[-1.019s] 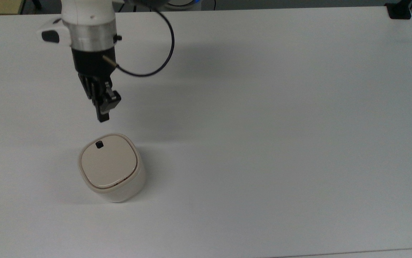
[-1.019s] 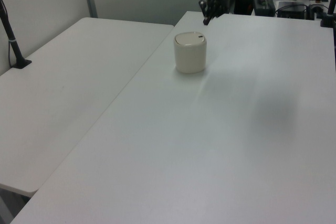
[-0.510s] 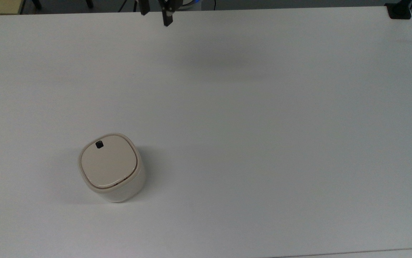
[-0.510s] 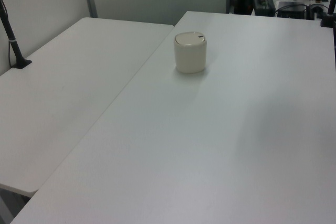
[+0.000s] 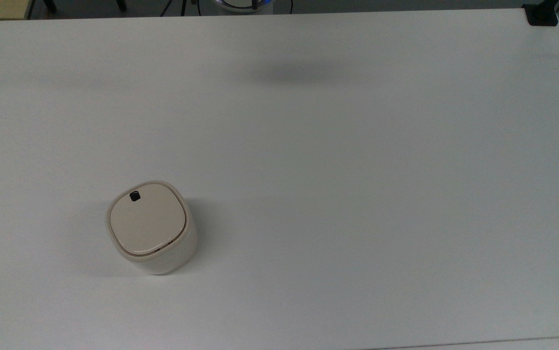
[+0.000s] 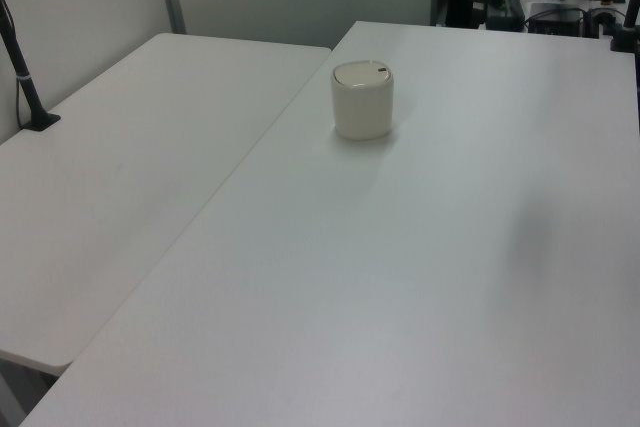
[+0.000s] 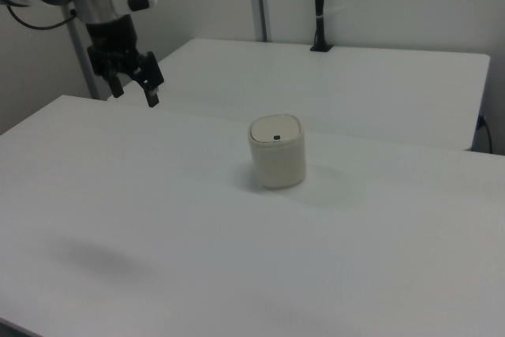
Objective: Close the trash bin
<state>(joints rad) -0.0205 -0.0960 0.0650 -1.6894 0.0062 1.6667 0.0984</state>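
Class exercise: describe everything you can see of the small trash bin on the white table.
The trash bin is small, cream-white and rounded-square, seemingly plastic. Its flat beige lid lies shut, with a small black square mark near one edge. It stands upright on the white table; nothing else touches it.

A white worktop (image 5: 357, 194) is seen in all three views, its surface plain and matte. One bin (image 5: 151, 227) stands upright on it, lid (image 5: 146, 224) shut flat, toward the top view's lower left. A soft shadow is cast beside the bin. A second white worktop (image 6: 120, 167) is butted against the first, at the left view's left.
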